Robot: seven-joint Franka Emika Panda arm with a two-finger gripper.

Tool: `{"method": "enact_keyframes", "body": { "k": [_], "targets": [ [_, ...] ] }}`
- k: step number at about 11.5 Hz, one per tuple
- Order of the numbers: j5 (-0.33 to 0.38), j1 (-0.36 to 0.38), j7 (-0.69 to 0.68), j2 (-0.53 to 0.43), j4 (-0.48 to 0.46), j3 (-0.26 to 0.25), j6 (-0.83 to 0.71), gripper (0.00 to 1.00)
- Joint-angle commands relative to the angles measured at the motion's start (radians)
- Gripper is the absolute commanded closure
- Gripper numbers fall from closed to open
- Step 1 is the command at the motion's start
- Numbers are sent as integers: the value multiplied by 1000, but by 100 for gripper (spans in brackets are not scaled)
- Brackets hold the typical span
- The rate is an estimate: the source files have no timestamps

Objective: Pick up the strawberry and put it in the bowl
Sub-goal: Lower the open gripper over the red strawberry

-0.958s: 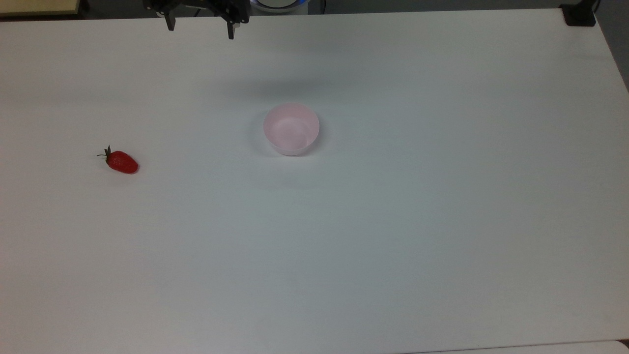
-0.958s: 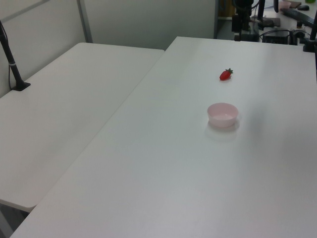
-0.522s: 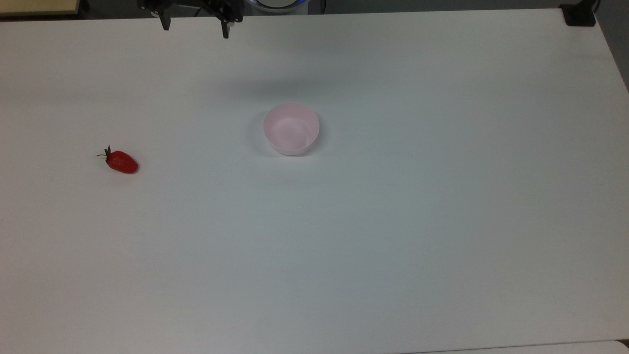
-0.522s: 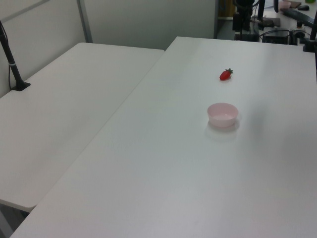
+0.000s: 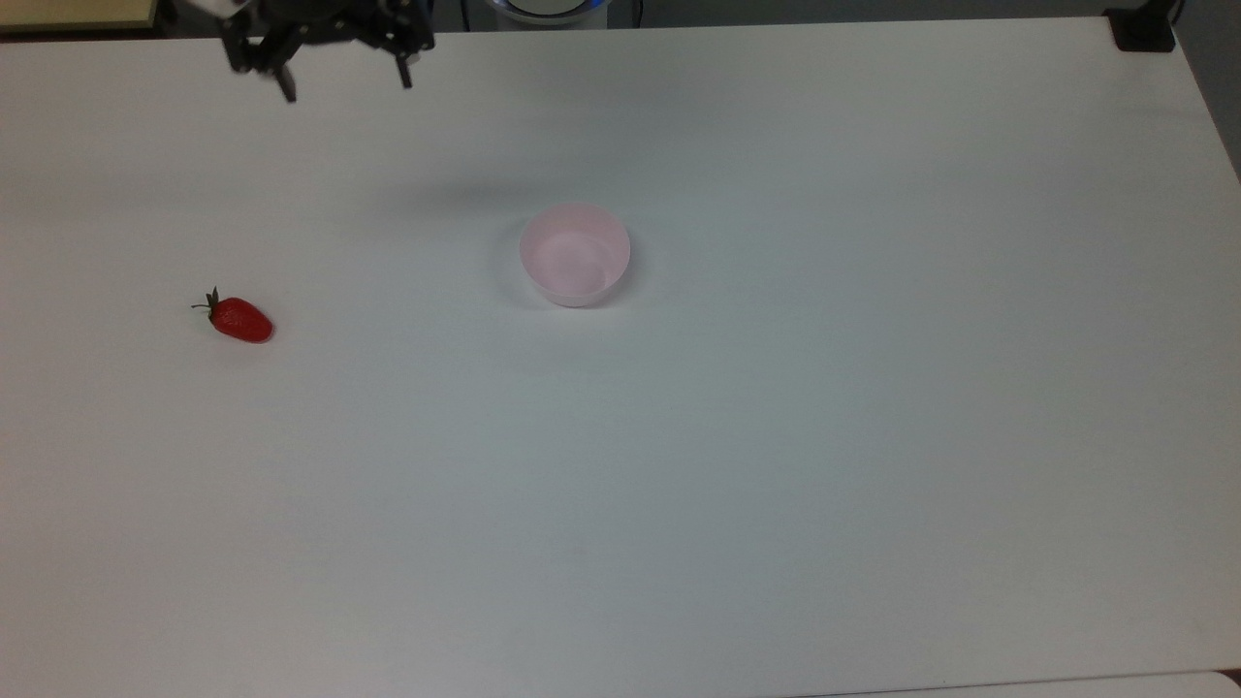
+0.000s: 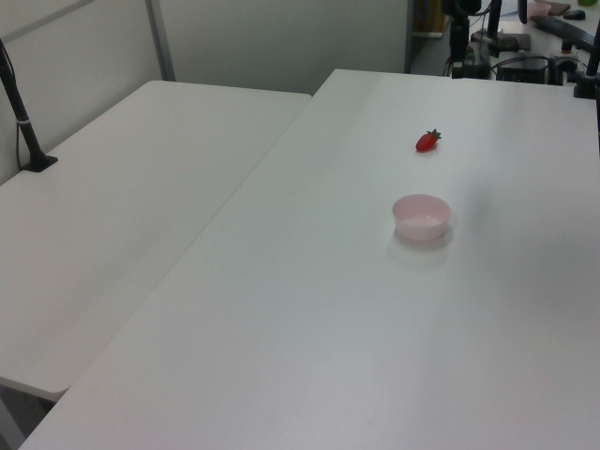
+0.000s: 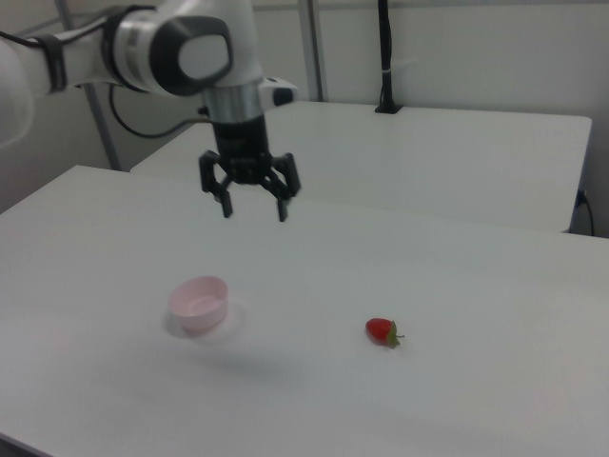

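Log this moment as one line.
pincer: open, raised, empty | small glossy red strawberry: on white table | pale pink round plastic bowl: empty

One strawberry [image 5: 239,319], one bowl [image 5: 575,254], two tables [image 6: 131,197].

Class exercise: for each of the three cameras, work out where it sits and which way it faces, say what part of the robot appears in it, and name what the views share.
Top view: high above, looking down on the table; the tool hangs at the top edge.
Left view: raised at one end, looking along the table; the strawberry lies beyond the bowl.
Right view: low beside the table, looking across; arm and open tool hang above the table.
All share strawberry and bowl.
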Motion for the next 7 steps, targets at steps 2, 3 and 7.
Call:
{"method": "enact_keyframes", "body": {
  "k": [2, 3, 7],
  "targets": [
    [23, -54, -320, 106, -11, -5, 131, 0],
    [20, -69, -376, 134, -11, -5, 176, 0],
    [-39, -110, -598, 273, -8, -4, 349, 0]
  ]
}}
